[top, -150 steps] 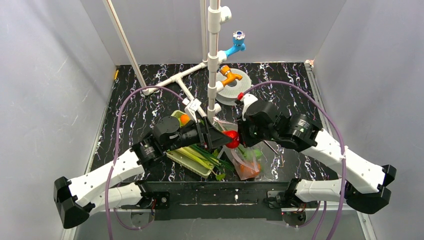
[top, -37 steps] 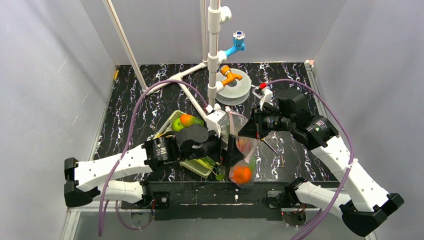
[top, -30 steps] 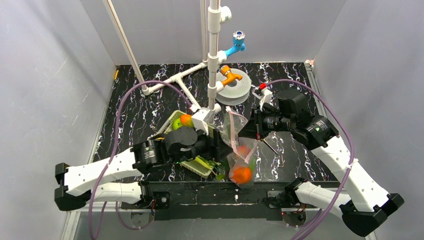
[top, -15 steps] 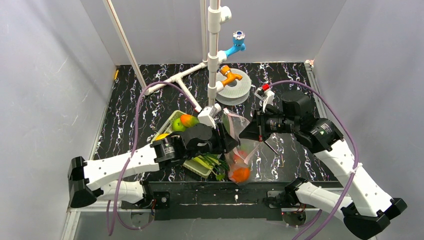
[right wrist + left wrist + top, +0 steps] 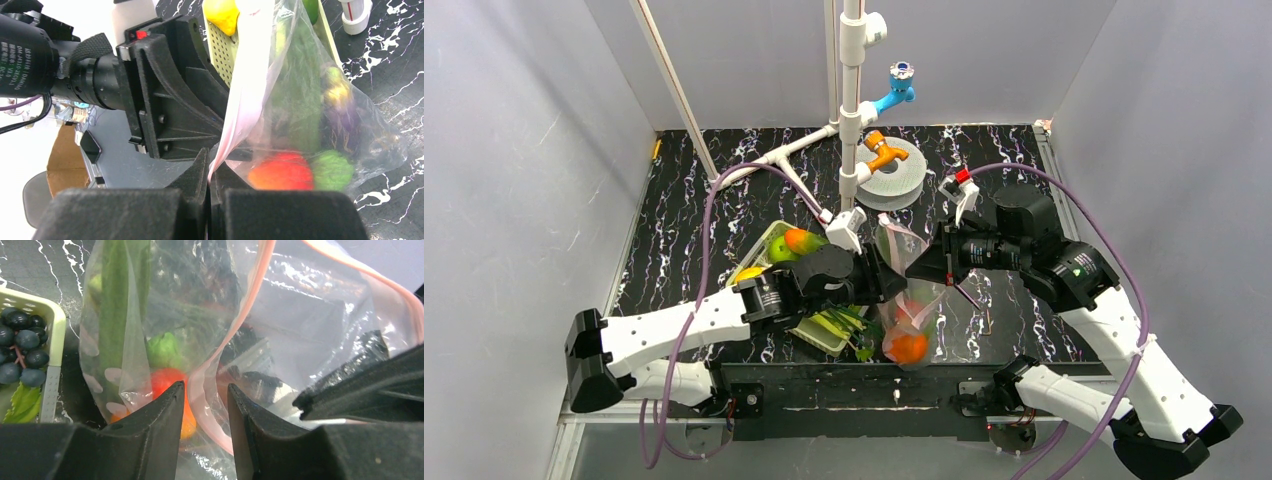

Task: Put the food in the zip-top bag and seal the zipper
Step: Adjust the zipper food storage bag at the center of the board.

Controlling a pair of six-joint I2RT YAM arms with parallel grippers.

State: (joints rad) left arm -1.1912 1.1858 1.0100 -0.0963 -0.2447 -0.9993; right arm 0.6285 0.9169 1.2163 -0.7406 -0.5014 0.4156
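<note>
My tabletop (image 5: 674, 230) is black marble-look stuff with white veins, boxed in by plain pale grey walls (image 5: 524, 200). A white pipe frame (image 5: 852, 120) stands near the back, and the lighting's pretty even.

Right gripper (image 5: 209, 172), its two black foam-faced fingers pressed flat together, pinches the thin pinkish-red plastic zipper strip (image 5: 244, 90) of a clear crinkly plastic zip-top bag (image 5: 360, 135), which sags to the right over the black white-veined marble tabletop (image 5: 395, 75). Through the plastic show a round orange-red toy fruit (image 5: 280, 172), a bumpy green toy piece (image 5: 330, 170) touching it, a long green toy vegetable (image 5: 297, 100) and a blurred purple-and-yellow piece (image 5: 340, 95). Opposite, the black left gripper (image 5: 220, 117) reaches to the strip; whether it touches cannot be told. Behind the bag, a yellow toy fruit (image 5: 222, 14) sits at the pale green mesh basket (image 5: 220, 47), a white pipe fitting (image 5: 357, 15) beyond
</note>
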